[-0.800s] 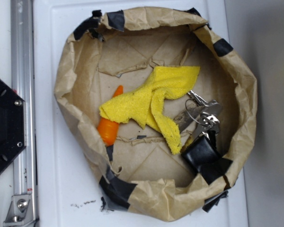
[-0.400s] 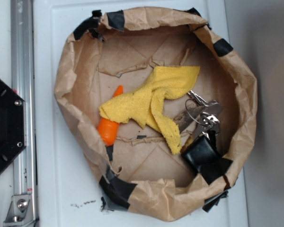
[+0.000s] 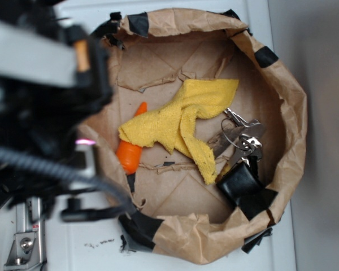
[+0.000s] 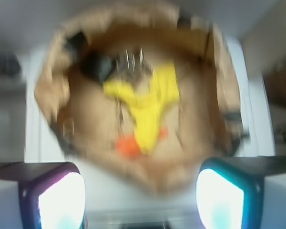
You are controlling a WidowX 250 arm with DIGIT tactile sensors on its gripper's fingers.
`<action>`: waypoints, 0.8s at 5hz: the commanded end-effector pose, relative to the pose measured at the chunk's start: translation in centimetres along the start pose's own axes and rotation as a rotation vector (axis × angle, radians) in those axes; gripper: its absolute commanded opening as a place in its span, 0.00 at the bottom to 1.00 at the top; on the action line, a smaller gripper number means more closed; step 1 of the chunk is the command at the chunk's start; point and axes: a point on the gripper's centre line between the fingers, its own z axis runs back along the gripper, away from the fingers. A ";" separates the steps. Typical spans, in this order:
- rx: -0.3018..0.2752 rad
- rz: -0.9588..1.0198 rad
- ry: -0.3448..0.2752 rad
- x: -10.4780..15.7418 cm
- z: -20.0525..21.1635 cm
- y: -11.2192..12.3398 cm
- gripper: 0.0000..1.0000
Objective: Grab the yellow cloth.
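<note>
White tabletop (image 3: 73, 237); pincer (image 4: 140, 191) agape, empty.

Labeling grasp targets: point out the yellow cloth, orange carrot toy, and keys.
yellow cloth (image 3: 178, 121): exterior view, middle of the folded body.
orange carrot toy (image 3: 127, 157): exterior view, wide lower end.
keys (image 3: 246, 140): exterior view, metal bunch on ring.

I work in a lab-style test setup, not a home. My bench is a plain white table (image 3: 175, 257) with a bare aluminium rail (image 3: 24, 237) bolted along its edge. In front of me sits a makeshift bowl of crumpled brown paper (image 3: 282, 96) patched with strips of black tape (image 3: 140, 224), holding odd props: a toy carrot (image 3: 129, 153) and keys (image 3: 243, 138).
</note>
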 end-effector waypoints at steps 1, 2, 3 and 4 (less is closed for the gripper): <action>0.027 -0.065 0.005 5.2 -6.2 0.6 1.00; 0.090 -0.192 0.234 4.5 -11.7 1.1 1.00; 0.081 -0.330 0.356 3.3 -15.1 2.2 1.00; 0.026 -0.497 0.452 4.3 -18.0 2.0 1.00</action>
